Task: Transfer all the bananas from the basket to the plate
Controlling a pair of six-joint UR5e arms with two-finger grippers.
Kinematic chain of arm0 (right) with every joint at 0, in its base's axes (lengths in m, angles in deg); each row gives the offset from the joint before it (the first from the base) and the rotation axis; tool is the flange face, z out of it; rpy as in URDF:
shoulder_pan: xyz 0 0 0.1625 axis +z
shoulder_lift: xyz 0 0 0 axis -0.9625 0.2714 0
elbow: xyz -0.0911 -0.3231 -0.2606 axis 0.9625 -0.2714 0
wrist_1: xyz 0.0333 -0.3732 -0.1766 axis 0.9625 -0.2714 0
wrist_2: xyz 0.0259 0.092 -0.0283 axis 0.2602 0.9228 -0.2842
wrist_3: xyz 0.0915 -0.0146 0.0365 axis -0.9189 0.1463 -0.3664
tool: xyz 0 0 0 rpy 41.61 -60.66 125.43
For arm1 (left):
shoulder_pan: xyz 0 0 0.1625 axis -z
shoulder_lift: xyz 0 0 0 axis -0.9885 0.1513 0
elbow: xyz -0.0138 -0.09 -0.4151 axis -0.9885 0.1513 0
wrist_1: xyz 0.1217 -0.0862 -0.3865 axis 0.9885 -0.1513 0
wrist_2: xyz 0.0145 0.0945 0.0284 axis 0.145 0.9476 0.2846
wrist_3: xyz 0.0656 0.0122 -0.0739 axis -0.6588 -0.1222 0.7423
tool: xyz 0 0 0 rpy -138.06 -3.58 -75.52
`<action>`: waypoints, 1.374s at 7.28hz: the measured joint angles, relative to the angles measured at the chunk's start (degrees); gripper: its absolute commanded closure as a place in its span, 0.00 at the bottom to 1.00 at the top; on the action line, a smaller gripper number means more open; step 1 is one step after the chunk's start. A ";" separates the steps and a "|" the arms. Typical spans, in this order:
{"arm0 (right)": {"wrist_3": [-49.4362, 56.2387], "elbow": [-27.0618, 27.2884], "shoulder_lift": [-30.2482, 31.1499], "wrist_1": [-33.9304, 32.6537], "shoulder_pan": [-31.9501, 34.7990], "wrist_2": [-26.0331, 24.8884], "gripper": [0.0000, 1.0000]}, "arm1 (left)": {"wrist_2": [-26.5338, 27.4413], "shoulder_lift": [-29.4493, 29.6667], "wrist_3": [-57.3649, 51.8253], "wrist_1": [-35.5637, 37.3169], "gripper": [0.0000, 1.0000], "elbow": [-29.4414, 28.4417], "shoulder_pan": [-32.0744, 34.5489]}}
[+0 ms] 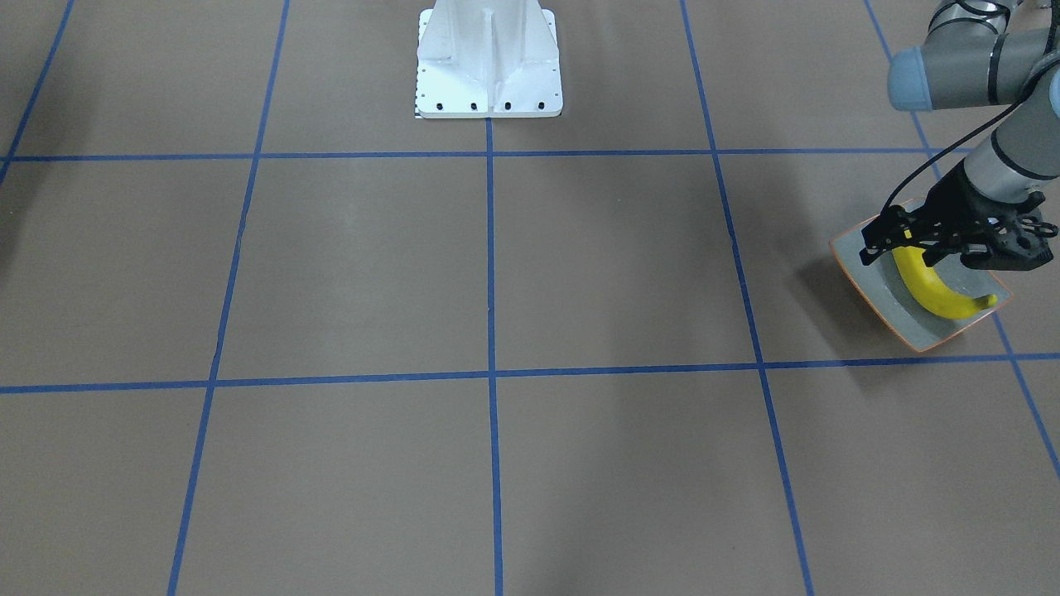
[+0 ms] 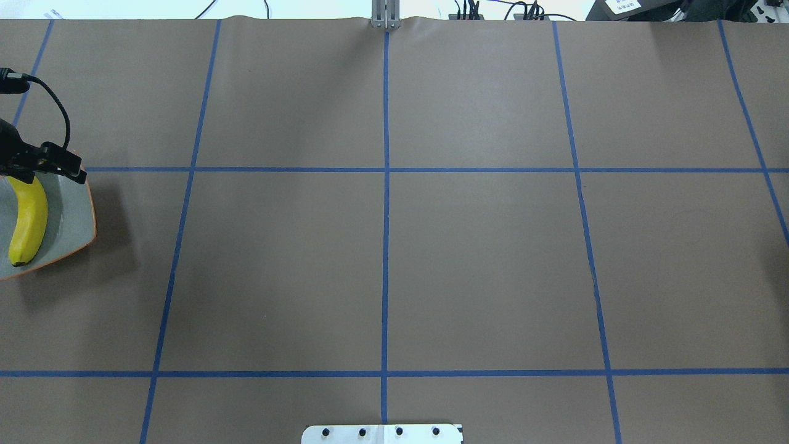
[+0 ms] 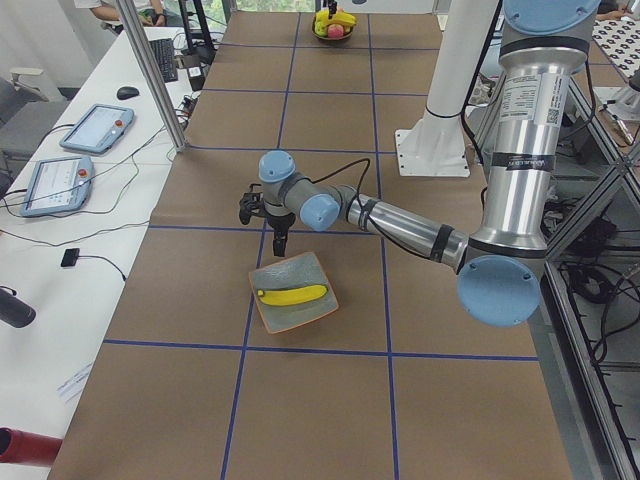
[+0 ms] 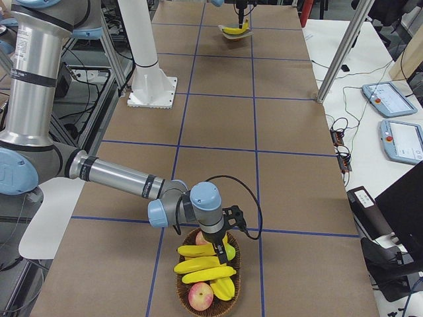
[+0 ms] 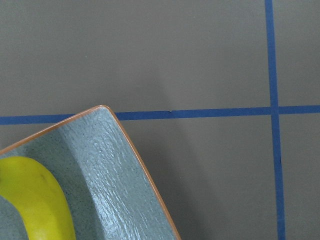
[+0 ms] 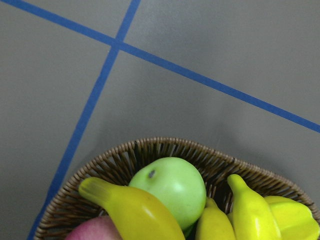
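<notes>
One yellow banana (image 1: 940,294) lies on the grey-green plate (image 1: 878,277) with the orange rim, at the table's end on my left; it also shows in the overhead view (image 2: 28,222) and the left wrist view (image 5: 40,200). My left gripper (image 1: 921,257) hovers open over the plate's far edge, above the banana's end and apart from it. Three bananas (image 4: 201,265) lie in the wicker basket (image 4: 182,284) at the opposite end. My right gripper (image 4: 218,246) reaches down among them; it is open. The right wrist view shows three bananas (image 6: 135,210).
The basket also holds a green apple (image 6: 170,185), a red apple (image 4: 201,297) and a ribbed yellow fruit (image 6: 295,220). The white robot base (image 1: 489,58) stands at mid-table. A metal post (image 4: 337,56) and tablets (image 4: 380,96) stand beside the table.
</notes>
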 measured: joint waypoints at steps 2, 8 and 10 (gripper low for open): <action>0.40 -0.05 0.02 -0.66 -0.24 1.36 0.08 | 0.00 -0.02 0.09 -0.06 0.01 0.11 -0.01; 5.15 -0.23 0.63 -0.68 -2.05 2.61 0.77 | -0.05 -0.04 0.13 -0.07 0.01 0.51 -0.01; 7.14 -0.33 0.71 -0.54 -2.07 2.60 1.00 | -0.08 -0.08 0.45 -0.09 0.01 0.91 -0.01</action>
